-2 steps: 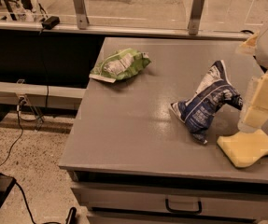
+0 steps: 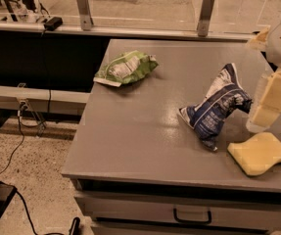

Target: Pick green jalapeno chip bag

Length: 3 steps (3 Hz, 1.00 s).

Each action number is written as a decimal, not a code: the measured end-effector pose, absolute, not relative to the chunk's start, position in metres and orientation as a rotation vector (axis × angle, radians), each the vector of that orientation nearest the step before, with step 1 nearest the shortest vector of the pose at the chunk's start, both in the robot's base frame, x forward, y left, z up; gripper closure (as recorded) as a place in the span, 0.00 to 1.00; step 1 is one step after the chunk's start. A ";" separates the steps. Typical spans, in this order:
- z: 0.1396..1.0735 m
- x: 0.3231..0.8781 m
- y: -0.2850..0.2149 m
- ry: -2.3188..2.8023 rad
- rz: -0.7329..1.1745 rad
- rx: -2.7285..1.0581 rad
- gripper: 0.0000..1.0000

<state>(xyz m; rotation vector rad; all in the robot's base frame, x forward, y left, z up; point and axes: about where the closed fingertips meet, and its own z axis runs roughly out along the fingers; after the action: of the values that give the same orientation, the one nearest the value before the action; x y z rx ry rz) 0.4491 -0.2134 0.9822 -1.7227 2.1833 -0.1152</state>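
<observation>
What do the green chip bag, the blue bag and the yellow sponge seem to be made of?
Green jalapeno chip bag: thin foil-like film, crinkled, slightly shiny. Dark blue and white chip bag: similar glossy film, heavily crumpled. Yellow sponge: probably soft foam, matte, with a wavy edge. The gripper hangs above the table, right of the blue bag.

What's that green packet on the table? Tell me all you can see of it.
The green jalapeno chip bag is a small light-green packet, foil by its look, with a white printed panel. It is crinkled and lies flattish on the grey table near the far left corner, at the left edge. Only the table touches it. The gripper is at the table's right side, by the blue bag.
</observation>
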 end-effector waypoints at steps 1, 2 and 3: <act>0.995 0.478 -0.205 2.073 -0.171 -1.744 0.00; 1.012 0.514 -0.191 1.949 -0.246 -1.761 0.00; 1.025 0.552 -0.170 1.842 -0.282 -1.774 0.00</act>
<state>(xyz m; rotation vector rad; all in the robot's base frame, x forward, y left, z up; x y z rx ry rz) 0.5523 -0.1705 1.0254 -1.7742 1.8420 -0.2822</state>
